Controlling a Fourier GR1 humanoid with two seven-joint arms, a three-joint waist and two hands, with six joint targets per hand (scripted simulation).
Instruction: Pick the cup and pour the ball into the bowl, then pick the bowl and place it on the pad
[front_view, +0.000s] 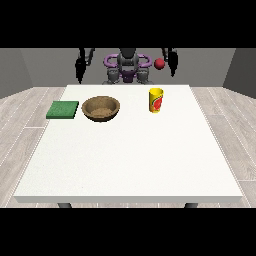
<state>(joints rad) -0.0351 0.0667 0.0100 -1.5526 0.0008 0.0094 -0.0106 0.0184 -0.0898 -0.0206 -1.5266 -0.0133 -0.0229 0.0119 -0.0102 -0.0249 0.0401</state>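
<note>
1. Cup (156, 100): one, yellow with a red mark on its side. It stands upright on the table, right of centre and toward the far edge.
2. Ball (159, 63): one, red. It appears above and behind the cup, level with the robot's torso and just beside the hand at the view's right; whether they touch cannot be determined.
3. Bowl (101, 108): one, brown and wood-like, opening upward, left of the cup and well apart from it.
4. Pad (63, 109): one, green and square, flat on the table just left of the bowl, not touching it.
5. Hands: two, black. The hand at the view's left (79, 68) and the hand at the view's right (172, 63) both hang behind the far edge. Finger state cannot be determined for either.
6. Surface: one white table (130, 160), rectangular, with dark legs visible below the near edge.
7. Room: pale wood-plank floor (20, 130) and grey walls (30, 67).
</note>
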